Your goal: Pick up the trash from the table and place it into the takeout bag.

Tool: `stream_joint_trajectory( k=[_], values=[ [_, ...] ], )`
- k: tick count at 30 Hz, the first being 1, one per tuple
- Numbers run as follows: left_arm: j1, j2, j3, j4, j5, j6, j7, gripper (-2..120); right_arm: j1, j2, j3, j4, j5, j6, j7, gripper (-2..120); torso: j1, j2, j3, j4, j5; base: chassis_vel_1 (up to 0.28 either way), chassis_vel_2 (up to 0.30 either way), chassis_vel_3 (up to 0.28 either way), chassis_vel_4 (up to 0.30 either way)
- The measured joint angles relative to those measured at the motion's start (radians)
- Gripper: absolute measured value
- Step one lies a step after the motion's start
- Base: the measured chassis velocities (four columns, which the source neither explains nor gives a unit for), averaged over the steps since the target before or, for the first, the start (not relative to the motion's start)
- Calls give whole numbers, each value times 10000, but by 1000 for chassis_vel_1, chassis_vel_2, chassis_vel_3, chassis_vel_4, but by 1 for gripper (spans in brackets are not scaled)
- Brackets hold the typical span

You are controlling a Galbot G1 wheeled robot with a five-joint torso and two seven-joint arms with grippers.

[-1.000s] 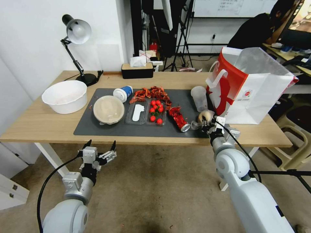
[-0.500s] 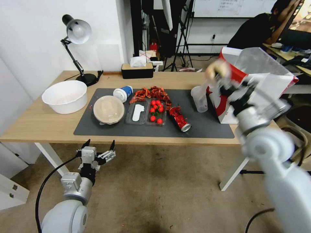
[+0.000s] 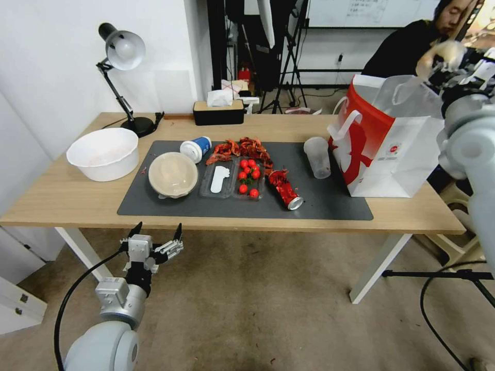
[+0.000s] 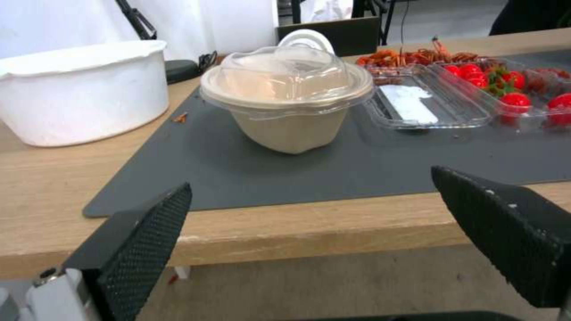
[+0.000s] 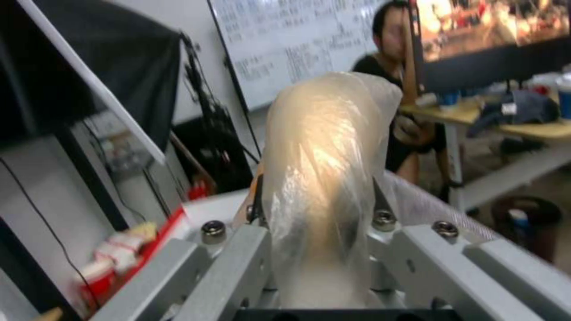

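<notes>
Currently right gripper (image 3: 447,57) at upper right, jaws pinching the clear bag with pale round lump (image 3: 438,51) above the takeout bag (image 3: 392,139). Left gripper (image 3: 154,242) at lower left below the table (image 3: 62,196) edge, jaws spread.

**Bystanders on the tabletop**

A white basin (image 3: 103,153) sits near the left edge, a black desk lamp (image 3: 121,56) by the back-left corner. A black tissue box (image 3: 218,111) lines the back edge. Mid-mat: a clear tray of cherry tomatoes (image 3: 248,176), and loose crayfish shells (image 3: 242,148).
</notes>
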Motion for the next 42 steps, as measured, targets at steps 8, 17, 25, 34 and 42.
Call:
stream_joint_trajectory(
  k=[8,17,25,34,42],
  values=[
    [56,-17,-73,-27,55,-93,-3,100,326,134,-422,-583,553,-1707,1120,41,0,0,0,0,1,0,0,0,0],
    [32,-19,-54,35,64,-134,-4,100,330,32,-489,-614,778,-2528,1306,70,-2,0,-2,-1,0,0,0,0,0],
    [3,-18,-5,121,65,-165,-6,100,304,-99,-413,-394,958,-1795,846,97,0,-1,-1,1,-1,0,0,0,0],
    [-23,38,-23,142,45,-170,-15,100,-1214,-250,302,1419,1163,318,-1121,100,-1,0,-1,-1,-1,0,0,0,0],
    [-28,100,-37,143,-15,-202,-21,100,-4551,1,911,3636,-1261,1591,-3140,100,-2,0,-3,-4,3,0,0,0,0]
  ],
)
